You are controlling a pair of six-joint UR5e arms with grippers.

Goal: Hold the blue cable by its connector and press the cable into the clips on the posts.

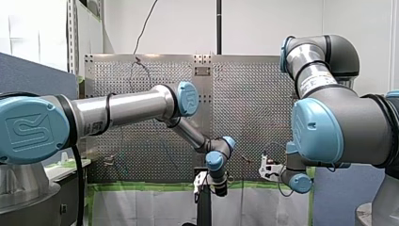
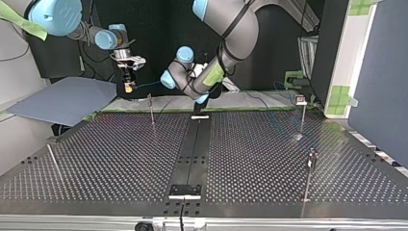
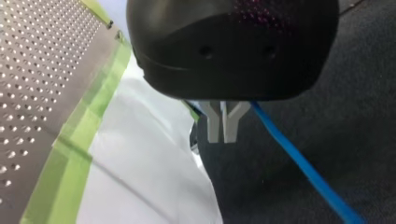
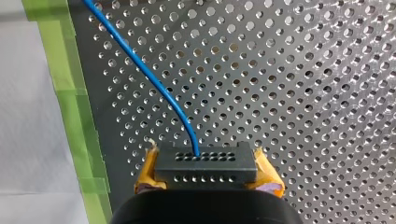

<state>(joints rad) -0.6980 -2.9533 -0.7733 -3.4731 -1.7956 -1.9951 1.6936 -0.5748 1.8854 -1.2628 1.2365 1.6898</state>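
In the top view, my right gripper [image 2: 128, 87] is hanging above the table's [image 2: 120, 159] far edge at the left, its yellow pads pinching the connector [image 4: 205, 163]. The blue cable [image 4: 154, 79] is running rightward along that edge, above the nearest post [image 2: 151, 109], toward my left gripper [image 3: 223, 133], whose fingers are pressing together just beside the cable.

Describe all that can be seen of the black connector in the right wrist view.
The black rectangular plastic connector is a flat block whose faces show rows of small round holes. It sits level, clamped at both ends between the yellow-padded fingers. The thin blue cable leaves its upper face and curves away over the perforated metal table.
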